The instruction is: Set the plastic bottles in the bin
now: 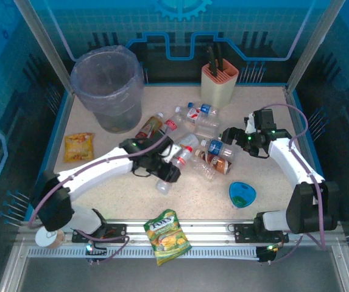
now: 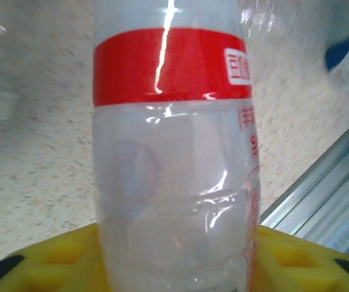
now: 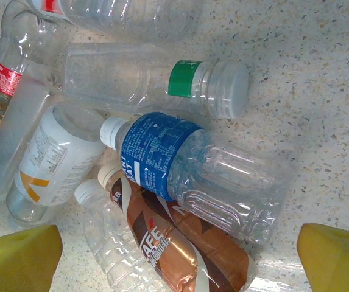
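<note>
Several plastic bottles (image 1: pixel 201 131) lie in a heap on the speckled table, right of the grey bag-lined bin (image 1: pixel 109 85). My left gripper (image 1: pixel 165 170) sits at the heap's near-left edge. It is shut on a clear bottle with a red label (image 2: pixel 174 152), which stands between the yellow fingers (image 2: pixel 40 261). My right gripper (image 1: pixel 232 137) hovers open over the heap's right side. Below and between its yellow fingertips (image 3: pixel 335 258) lie a blue-labelled bottle (image 3: pixel 186 164), a brown coffee bottle (image 3: pixel 180 243) and a clear bottle with a green band (image 3: pixel 156 82). It touches none of them.
A peach knife holder (image 1: pixel 220 82) stands at the back, right of the bin. A blue bowl (image 1: pixel 242 194) lies near the right arm. A yellow snack bag (image 1: pixel 78 146) lies at the left, and a green one (image 1: pixel 168 234) on the front rail.
</note>
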### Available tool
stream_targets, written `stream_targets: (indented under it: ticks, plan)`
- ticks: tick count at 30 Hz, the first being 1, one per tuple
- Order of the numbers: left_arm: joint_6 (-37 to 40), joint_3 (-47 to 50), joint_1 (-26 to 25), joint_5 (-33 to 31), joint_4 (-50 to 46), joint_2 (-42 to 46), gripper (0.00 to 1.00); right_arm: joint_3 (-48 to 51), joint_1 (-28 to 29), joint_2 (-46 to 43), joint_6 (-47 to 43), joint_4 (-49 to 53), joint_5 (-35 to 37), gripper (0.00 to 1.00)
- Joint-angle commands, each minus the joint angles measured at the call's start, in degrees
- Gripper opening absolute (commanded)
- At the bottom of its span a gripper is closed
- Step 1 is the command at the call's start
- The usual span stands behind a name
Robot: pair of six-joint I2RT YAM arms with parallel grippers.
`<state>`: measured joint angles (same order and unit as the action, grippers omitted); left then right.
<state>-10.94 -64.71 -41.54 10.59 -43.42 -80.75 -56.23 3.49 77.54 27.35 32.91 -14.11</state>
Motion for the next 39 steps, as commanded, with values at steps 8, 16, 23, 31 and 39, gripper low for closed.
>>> stream_targets:
  ticks: [8,16,23,31,39]
  plan:
    - [10.8,-20.2,18.7,0.5,-15.3,5.4,0.35,-0.2,1.2,0.0,-3.1,-0.3,-4.4,1.0]
    - [8.5,-37.5,33.3,-3.4,-12.4,-2.0,0.36,0.3,2.2,-0.3,-2.0,-0.4,-4.8,0.99]
    - [8.2,-56.1,41.4,-7.0,-11.2,-16.1,0.36,0.6,2.3,-0.5,-2.2,-0.3,-5.4,1.0]
    - [10.1,-78.6,43.7,-12.0,-15.5,-37.2,0.36,2.2,2.3,-2.0,-1.8,-0.4,-6.1,1.0]
    - [11.2,-77.2,44.1,-8.5,-17.0,-42.8,0.37,3.1,1.2,-2.2,-2.5,-0.6,-5.2,1.0]
